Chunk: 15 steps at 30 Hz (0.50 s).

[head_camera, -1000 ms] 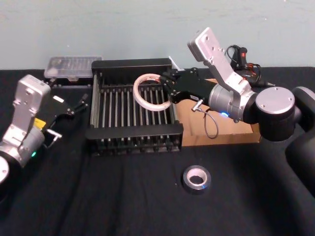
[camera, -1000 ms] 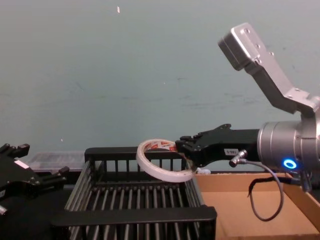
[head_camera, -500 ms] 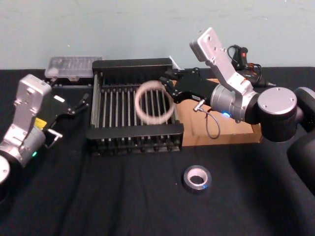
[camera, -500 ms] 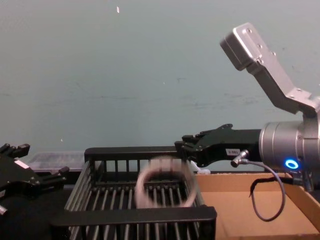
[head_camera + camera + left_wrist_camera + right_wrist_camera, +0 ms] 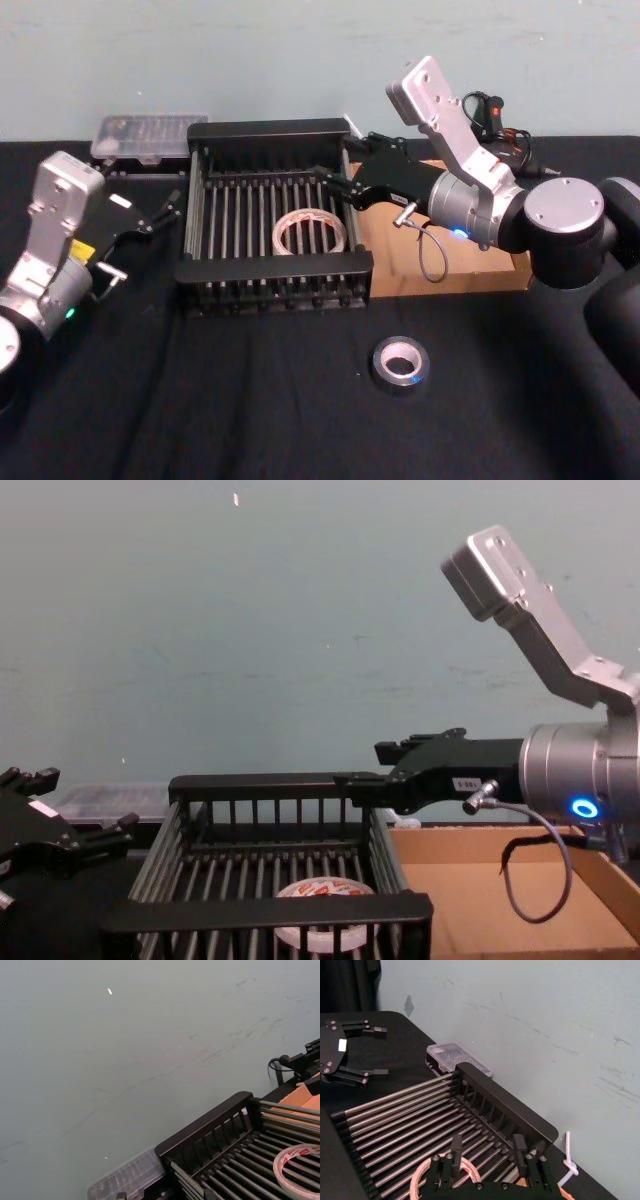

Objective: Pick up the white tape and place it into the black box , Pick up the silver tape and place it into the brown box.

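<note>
The white tape with red marks lies flat on the bars inside the black box, near its front right; it also shows at the white tape and the white tape. My right gripper hovers open over the crate's right rear side, empty, and is seen as the right gripper and the right gripper. The silver tape lies on the black cloth in front. The brown box sits right of the crate, under my right arm. My left gripper rests open, left of the crate.
A clear plastic case sits behind the crate's left corner. A black cabled device stands at the back right. A pale wall closes off the back. Open black cloth stretches across the front around the silver roll.
My right gripper has opened and let the white tape go. The roll fell from between the fingers and now lies flat in the black box. The left arm has not moved.
</note>
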{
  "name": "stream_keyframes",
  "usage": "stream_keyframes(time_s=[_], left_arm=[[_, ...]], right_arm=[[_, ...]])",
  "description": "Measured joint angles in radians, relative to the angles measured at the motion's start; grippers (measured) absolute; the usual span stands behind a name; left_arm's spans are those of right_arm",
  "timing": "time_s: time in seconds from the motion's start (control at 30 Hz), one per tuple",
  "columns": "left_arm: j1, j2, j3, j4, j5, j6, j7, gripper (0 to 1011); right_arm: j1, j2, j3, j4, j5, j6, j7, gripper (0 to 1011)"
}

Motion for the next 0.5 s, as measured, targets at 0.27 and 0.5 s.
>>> stream_keyframes(time_s=[0.27, 0.5], left_arm=[[0.000, 0.000, 0.000, 0.000, 0.000, 0.000, 0.000, 1001], [0.000, 0.000, 0.000, 0.000, 0.000, 0.000, 0.000, 1001]], right_arm=[[0.000, 0.000, 0.000, -0.001, 0.001, 0.000, 0.000, 842], [0.000, 0.000, 0.000, -0.001, 0.001, 0.000, 0.000, 1002]])
